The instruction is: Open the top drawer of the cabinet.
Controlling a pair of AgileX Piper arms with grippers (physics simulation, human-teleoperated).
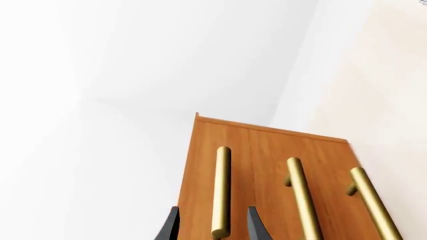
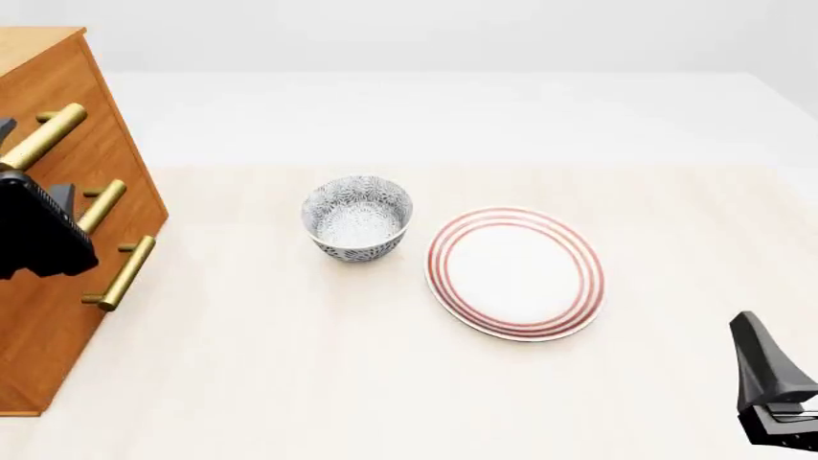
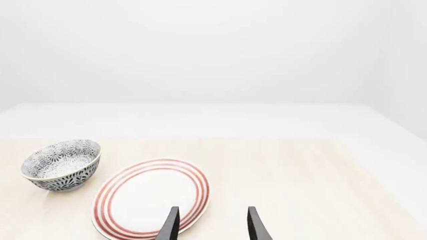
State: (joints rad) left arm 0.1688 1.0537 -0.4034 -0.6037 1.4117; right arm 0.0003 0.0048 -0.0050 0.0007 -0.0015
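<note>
**Left gripper lined up on the top handle, not yet closed**

Left wrist view: the left gripper (image 1: 212,227) was spread open, its two dark fingers (image 1: 171,227) standing either side of a brass handle (image 1: 221,190) on the cabinet (image 1: 260,150). The bar ran lengthwise between them, with a gap on each side, so nothing was gripped. To do this step well, I judged the fingers should move further in over the bar, close squarely across it, and then pull straight out along the drawer's travel, without twisting.

Front view: the cabinet stood at the table's (image 2: 383,383) left edge, and the dark body of the left arm covered part of its front. The top drawer (image 2: 90,115) and its handle lay just ahead of that arm. It looked shut.

Right wrist view: the right gripper (image 3: 212,227) was open and empty, hanging well to the right of a red-ringed plate (image 3: 150,197), with a patterned bowl (image 3: 61,162) beyond, well apart from the cabinet.
</note>
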